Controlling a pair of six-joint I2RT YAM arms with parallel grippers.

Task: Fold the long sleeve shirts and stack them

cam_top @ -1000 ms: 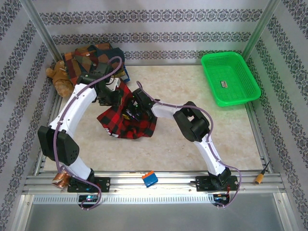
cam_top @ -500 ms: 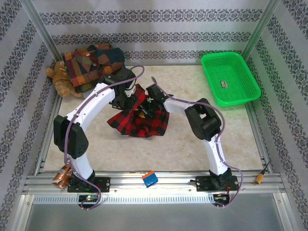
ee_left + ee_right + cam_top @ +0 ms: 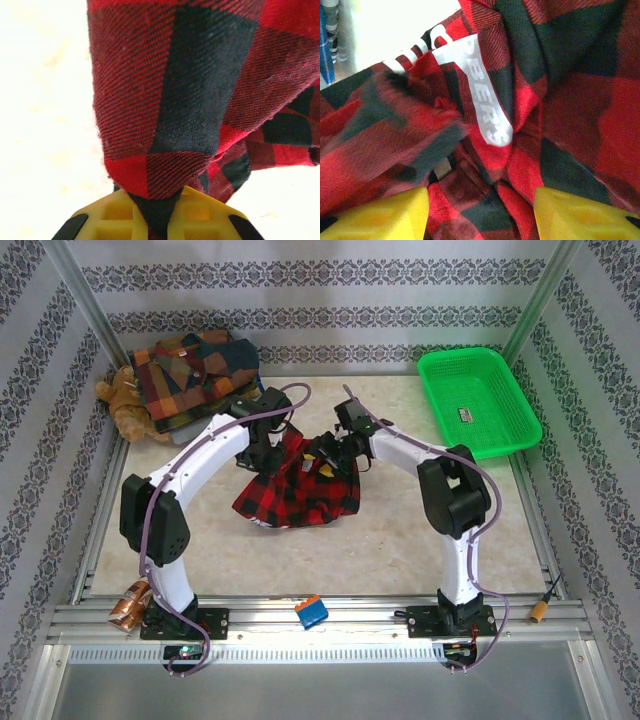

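One bear (image 3: 120, 398) lies far left, just beside folded plaid shirts (image 3: 192, 372) in the back corner. Left jaws are clamped on a bunched fold of the red shirt (image 3: 298, 492), raising that edge; its lower part rests on the desk (image 3: 400, 540). Right jaws stand apart, cloth with white lettering (image 3: 487, 100) between them. Green basket (image 3: 478, 400) far right, well apart from the red shirt

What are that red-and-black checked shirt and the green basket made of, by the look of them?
Red-and-black shirt: woven cloth, probably soft cotton flannel. The left wrist view shows diagonal twill threads, a matte, slightly fuzzy surface and limp folds.
Green basket: most likely moulded plastic, going by its uniform bright colour, stiff rim and fine open mesh.
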